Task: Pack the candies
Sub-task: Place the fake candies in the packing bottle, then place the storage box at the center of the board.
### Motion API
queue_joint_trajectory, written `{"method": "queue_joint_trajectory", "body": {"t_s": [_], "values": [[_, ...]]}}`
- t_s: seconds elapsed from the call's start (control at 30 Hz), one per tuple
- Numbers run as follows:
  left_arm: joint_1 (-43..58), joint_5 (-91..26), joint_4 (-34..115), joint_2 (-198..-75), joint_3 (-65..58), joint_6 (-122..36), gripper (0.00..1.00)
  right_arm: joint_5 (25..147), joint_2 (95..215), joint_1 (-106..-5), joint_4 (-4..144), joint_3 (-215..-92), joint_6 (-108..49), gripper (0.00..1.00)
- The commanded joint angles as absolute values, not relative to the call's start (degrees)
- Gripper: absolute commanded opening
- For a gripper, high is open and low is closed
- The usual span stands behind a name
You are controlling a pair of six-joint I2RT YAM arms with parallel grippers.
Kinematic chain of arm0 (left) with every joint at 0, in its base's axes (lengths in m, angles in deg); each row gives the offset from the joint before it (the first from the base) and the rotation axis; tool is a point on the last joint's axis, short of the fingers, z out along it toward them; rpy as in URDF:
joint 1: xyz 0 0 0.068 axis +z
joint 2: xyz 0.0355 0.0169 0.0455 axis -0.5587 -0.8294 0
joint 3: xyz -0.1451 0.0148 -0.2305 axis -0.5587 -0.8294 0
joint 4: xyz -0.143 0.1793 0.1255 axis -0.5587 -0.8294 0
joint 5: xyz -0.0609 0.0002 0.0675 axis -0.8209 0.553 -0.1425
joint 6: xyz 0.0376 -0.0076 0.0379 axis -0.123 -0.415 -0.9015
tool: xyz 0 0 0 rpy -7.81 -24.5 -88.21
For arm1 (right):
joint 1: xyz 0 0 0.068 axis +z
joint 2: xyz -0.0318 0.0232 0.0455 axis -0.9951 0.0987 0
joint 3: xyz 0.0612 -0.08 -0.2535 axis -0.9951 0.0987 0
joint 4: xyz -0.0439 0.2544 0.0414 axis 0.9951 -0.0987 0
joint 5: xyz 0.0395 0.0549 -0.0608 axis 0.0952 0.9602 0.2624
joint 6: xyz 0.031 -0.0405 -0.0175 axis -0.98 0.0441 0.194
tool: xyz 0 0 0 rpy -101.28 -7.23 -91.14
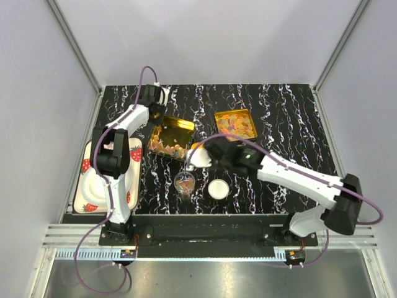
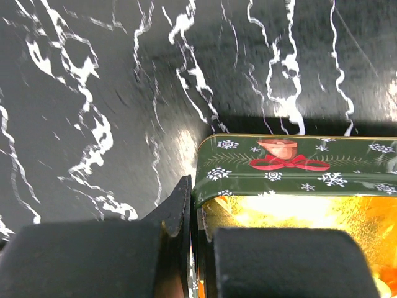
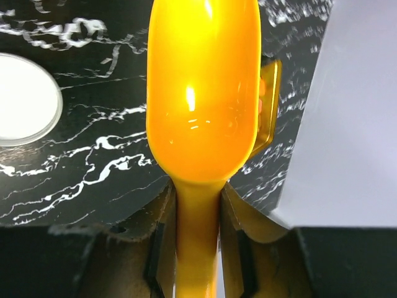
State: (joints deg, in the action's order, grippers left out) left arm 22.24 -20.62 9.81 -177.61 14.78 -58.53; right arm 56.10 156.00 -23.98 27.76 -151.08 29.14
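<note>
Left gripper [image 2: 193,231]: closed on the left tin [image 1: 172,138] at its 10 o'clock corner, one finger outside the green wall and one inside against the gold lining.
Right gripper [image 3: 198,251]: clamped on the handle of the scoop [image 3: 202,93], with the yellow-orange bowl sticking out ahead of the fingers.
Candies [image 1: 236,124]: they fill the right tin [image 1: 218,115] and lie heaped in the near half of the left tin; a few sit in the jar [image 1: 184,182].
Left tin: open, at 9 o'clock from the table's [image 1: 291,118] middle.
Right tin: open, at 12 to 1 o'clock, well apart from the left one.
Scoop, from above: it points toward 10 o'clock, its tip at the left tin's right side. Whether it carries candies cannot be told.
Jar: small and clear, upright at 7 o'clock.
Lid [image 1: 218,189]: a white disc flat on the table, at the jar's 3 o'clock and apart from it.
Tray [image 1: 80,194]: white with a strawberry print, on the table's 8 o'clock corner, under the left arm.
</note>
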Motion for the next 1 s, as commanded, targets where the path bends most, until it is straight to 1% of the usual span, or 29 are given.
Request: {"method": "queue_joint_trajectory", "body": {"t_s": [0.0, 0.1, 0.23, 0.4, 0.53, 0.83, 0.97], "values": [[22.80, -18.05, 5.69, -180.10, 22.35, -61.73, 0.00, 62.92, 149.07, -29.31, 31.27, -147.67, 24.75, 0.00], [23.59, -18.23, 2.09, -184.14, 30.24, -61.55, 0.00, 64.69, 145.90, -32.56, 34.35, -142.67, 23.96, 0.00], [25.09, -18.23, 0.32, -188.19, 36.42, -60.24, 0.00, 67.32, 143.09, -36.87, 38.13, -137.64, 22.03, 0.00], [26.58, -16.74, -0.65, -192.94, 44.14, -57.69, 0.00, 68.73, 141.59, -38.81, 42.44, -132.10, 19.39, 0.00], [27.55, -15.16, -0.04, -195.84, 47.58, -55.93, 0.00, 68.82, 141.24, -39.51, 45.51, -129.73, 18.33, 0.00], [29.13, -13.67, 6.72, -199.00, 48.20, -51.71, 0.00, 69.70, 139.39, -41.80, 50.61, -124.72, 16.31, 0.00], [29.57, -12.69, 7.08, -200.50, 51.54, -51.44, 0.00, 70.14, 139.13, -42.50, 51.23, -124.54, 15.87, 0.00]]}}
